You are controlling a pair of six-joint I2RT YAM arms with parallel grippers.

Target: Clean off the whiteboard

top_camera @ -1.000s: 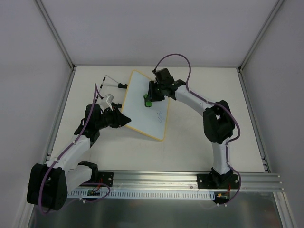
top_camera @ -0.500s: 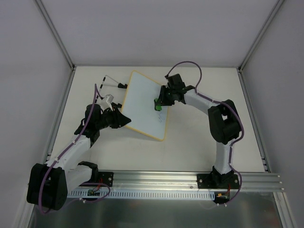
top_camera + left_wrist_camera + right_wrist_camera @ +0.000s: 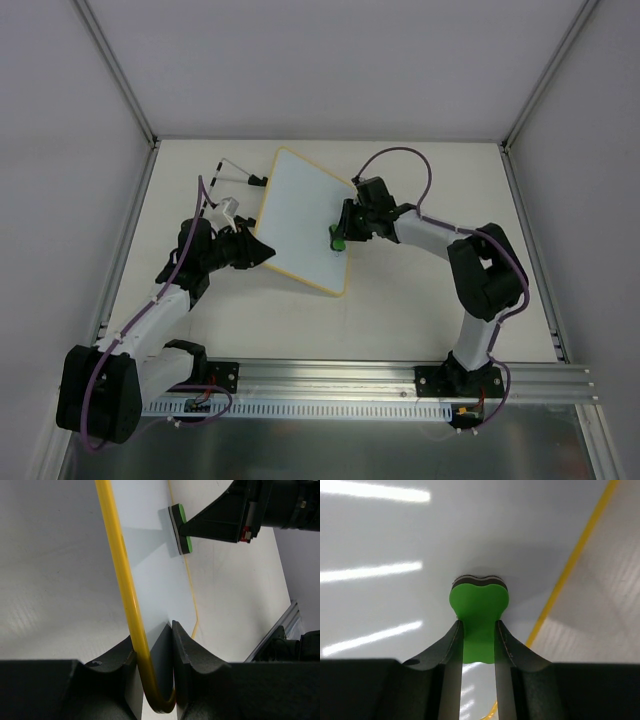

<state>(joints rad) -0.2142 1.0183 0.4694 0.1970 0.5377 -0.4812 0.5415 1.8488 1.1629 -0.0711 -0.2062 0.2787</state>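
The whiteboard [image 3: 302,215] is white with a yellow rim and lies tilted in the middle of the table. No writing shows on it now. My left gripper [image 3: 262,250] is shut on its near left corner; the left wrist view shows the rim [image 3: 120,570] clamped between the jaws. My right gripper [image 3: 343,232] is shut on a green eraser [image 3: 338,238], pressing it on the board's right part near the yellow rim. The eraser also shows in the left wrist view [image 3: 180,527] and the right wrist view [image 3: 478,611].
A black-and-white stand with thin rods and black clips shows left of the board. The table's metal rails [image 3: 128,235] run along its left and right sides, with a rail [image 3: 330,375] at the near edge.
My right gripper has slid the eraser down and right across the board, from its upper middle toward the right rim. The faint writing on the lower right is gone. The left arm has not moved.
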